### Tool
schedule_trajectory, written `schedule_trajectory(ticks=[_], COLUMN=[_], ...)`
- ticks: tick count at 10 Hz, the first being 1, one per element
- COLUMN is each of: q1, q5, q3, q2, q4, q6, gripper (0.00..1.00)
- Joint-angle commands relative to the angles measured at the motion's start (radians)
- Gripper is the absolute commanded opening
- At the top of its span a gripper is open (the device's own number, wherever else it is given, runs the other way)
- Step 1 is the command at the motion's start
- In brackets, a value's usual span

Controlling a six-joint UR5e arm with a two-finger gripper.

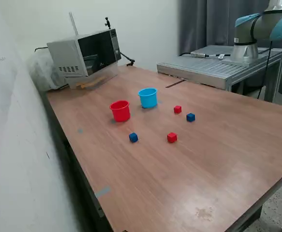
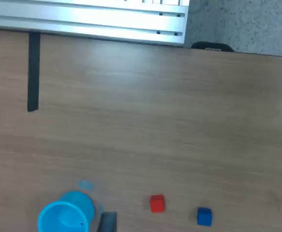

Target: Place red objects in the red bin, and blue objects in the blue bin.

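Note:
In the exterior view the red cup (image 1: pixel 120 110) and the light-blue cup (image 1: pixel 148 97) stand upright side by side on the wooden table (image 1: pixel 203 164). One red cube (image 1: pixel 177 109) and one dark-blue cube (image 1: pixel 190 117) lie to the exterior view's right of the blue cup. A second blue cube (image 1: pixel 133 137) and a second red cube (image 1: pixel 171 137) lie nearer the front. The wrist view shows the blue cup (image 2: pixel 66 215), a red cube (image 2: pixel 156 203) and a blue cube (image 2: pixel 204 216) from high above. My gripper (image 2: pixel 200 228) shows only as two dark fingertips (image 2: pixel 108 221) far apart at the picture's edge, empty.
A grey microwave-like box (image 1: pixel 85 52) stands at the back of the table by the wall. The arm (image 1: pixel 261 26) stands on a ribbed metal plate (image 1: pixel 213 65) at the back right. A black strip (image 2: pixel 33 72) lies on the table near that plate.

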Motion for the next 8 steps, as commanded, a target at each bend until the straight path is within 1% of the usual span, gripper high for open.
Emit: schedule_trajectory(ticks=[1, 3, 5, 6, 7, 8], q1=[-0.002, 0.000, -0.002, 0.002, 0.002, -0.005], q5=[0.000, 0.002, 0.020, 0.050, 0.140, 0.211], q3=[-0.008, -0.012, -0.017, -0.014, -0.008, -0.015], q2=[0.000, 0.005, 0.005, 0.005, 0.005, 0.005], q4=[-0.005, -0.008, -0.023, -0.023, -0.028, -0.032], q6=[0.006, 0.005, 0.012, 0.012, 0.012, 0.012], gripper=[1.00, 1.00, 1.00, 1.00, 1.00, 1.00])
